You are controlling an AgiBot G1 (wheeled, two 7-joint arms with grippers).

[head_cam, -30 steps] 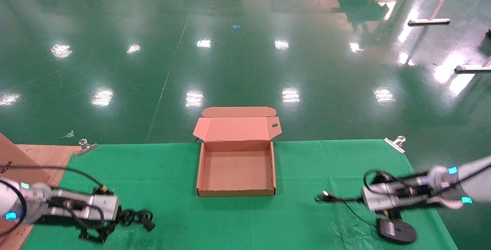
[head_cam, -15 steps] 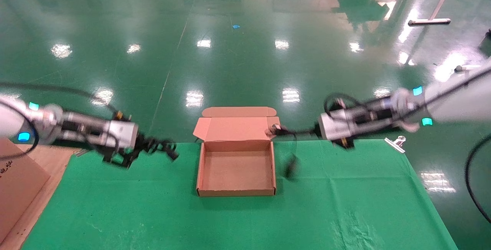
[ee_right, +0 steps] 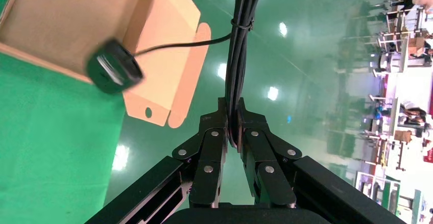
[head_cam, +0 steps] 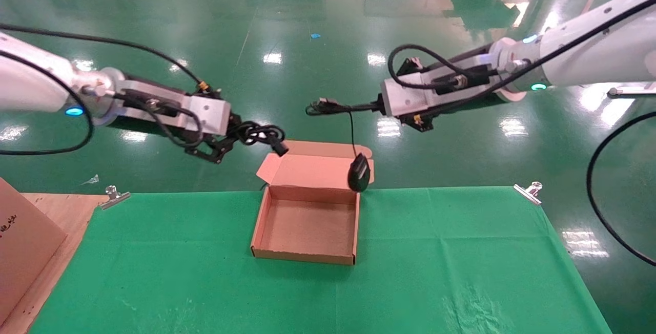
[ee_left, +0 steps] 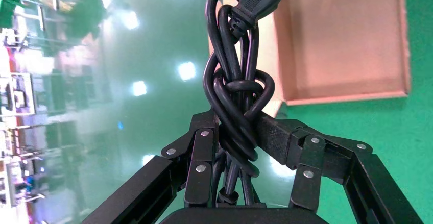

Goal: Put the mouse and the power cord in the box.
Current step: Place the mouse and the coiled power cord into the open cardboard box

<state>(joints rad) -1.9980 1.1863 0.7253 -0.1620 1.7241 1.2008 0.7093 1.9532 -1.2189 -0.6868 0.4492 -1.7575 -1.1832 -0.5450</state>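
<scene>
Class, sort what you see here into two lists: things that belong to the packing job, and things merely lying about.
Belongs to the job:
- mouse, dangling by its cable from the right gripper
- power cord, bundled in the left gripper
- box, open on the green cloth

Just lying about:
- bigger carton, at the robot's left
- metal clips at the cloth's far corners

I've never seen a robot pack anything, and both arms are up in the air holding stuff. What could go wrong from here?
1. The mouse dangles on its thin cable from the right gripper, right at the rim of the box; if it swings, it may land outside.
2. The left gripper holds the power cord by its bundle, up behind the box's back edge; released there, it could miss.
3. Either item might nudge the light box.
</scene>
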